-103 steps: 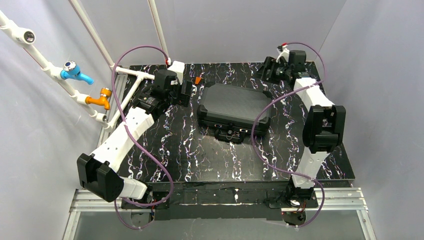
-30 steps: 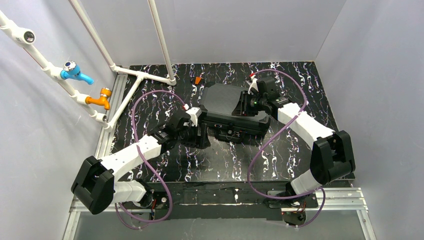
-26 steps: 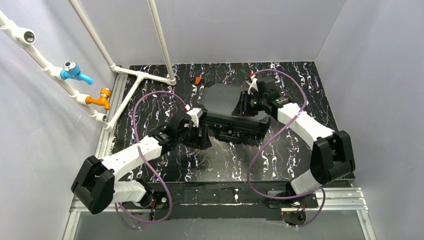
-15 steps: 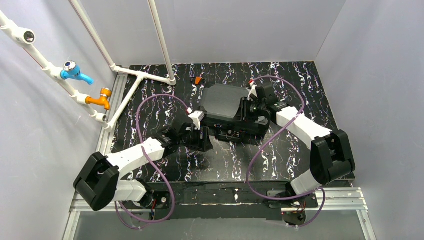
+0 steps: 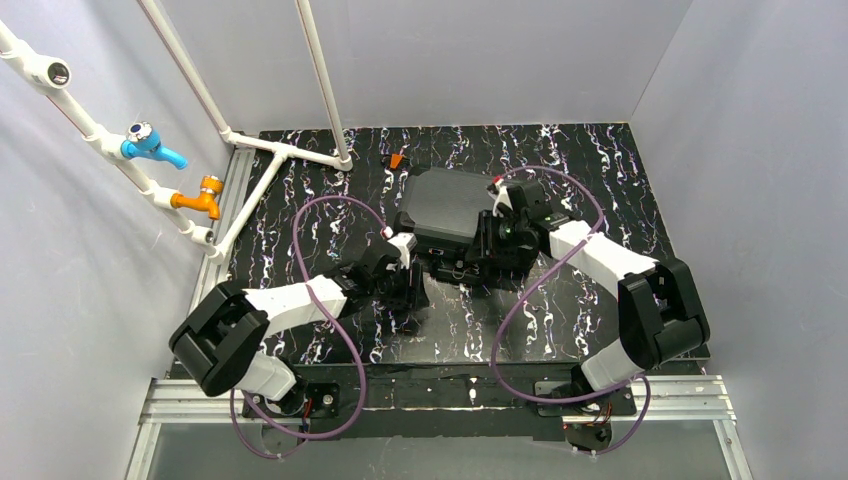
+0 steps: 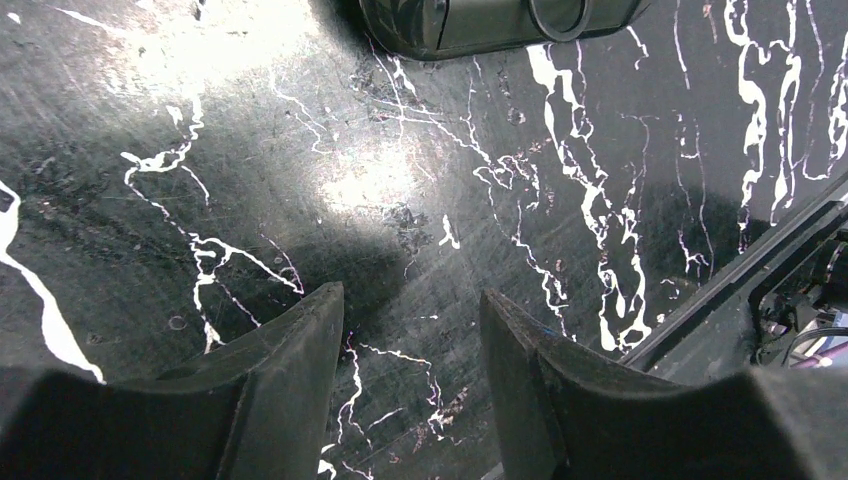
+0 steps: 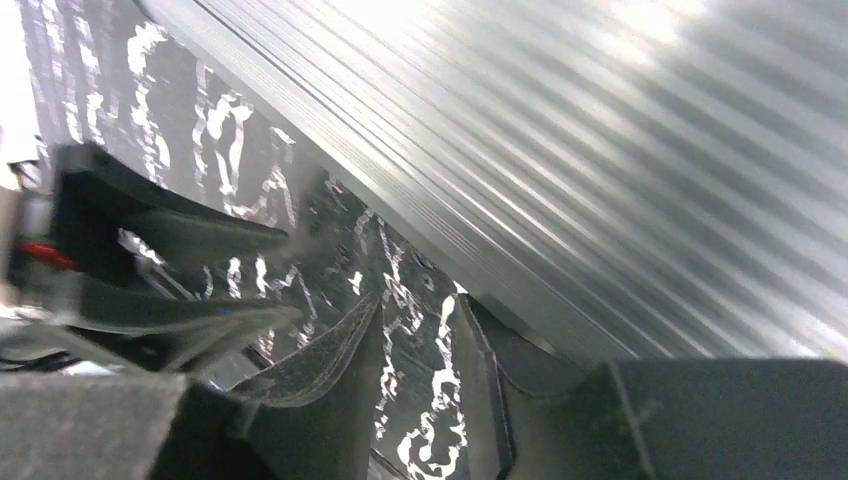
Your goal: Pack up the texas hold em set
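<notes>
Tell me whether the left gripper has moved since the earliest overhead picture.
Yes. The left gripper has come away from the white pipe frame, toward the near edge and rightward, and now sits off the black case's near-left corner.

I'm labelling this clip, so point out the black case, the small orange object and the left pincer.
black case [image 5: 445, 203]: top external view, on the lid's top.
small orange object [image 5: 397, 160]: top external view, on its middle.
left pincer [image 6: 410, 300]: left wrist view, midway between its fingertips.
</notes>
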{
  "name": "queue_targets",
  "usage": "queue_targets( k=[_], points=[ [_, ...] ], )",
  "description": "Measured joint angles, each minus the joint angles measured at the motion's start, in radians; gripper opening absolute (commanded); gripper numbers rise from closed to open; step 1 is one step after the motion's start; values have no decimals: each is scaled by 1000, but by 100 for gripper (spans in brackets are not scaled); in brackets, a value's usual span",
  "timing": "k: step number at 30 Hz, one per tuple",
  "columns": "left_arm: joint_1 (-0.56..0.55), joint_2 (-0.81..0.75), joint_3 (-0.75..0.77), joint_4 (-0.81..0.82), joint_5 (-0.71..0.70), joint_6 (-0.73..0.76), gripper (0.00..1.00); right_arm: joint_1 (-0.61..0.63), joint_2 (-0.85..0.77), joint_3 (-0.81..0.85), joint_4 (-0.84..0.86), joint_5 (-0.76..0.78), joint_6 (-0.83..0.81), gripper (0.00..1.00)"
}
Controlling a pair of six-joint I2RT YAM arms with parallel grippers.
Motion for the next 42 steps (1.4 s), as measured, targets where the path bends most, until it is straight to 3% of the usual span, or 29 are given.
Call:
queue_targets(
  k=[5, 16, 28, 32, 38, 42],
  points=[
    [-11, 42, 0, 16, -6, -11, 51, 18, 29, 121, 4, -5, 8, 44],
    [-15, 74, 15, 38, -13, -22, 51, 26, 43, 191, 25, 8, 35, 44],
    [-19, 113, 46, 53, -13, -48, 47, 26, 105, 229, 39, 82, 24, 35],
    [-19, 127, 58, 54, -14, -61, 39, 26, 110, 218, 53, 86, 9, 32],
    [-20, 203, 114, 73, -10, -103, 26, 26, 76, 111, 205, 65, 7, 32],
    [-20, 252, 154, 77, -12, -134, 9, 26, 69, 84, 253, 57, 8, 32]
  ],
)
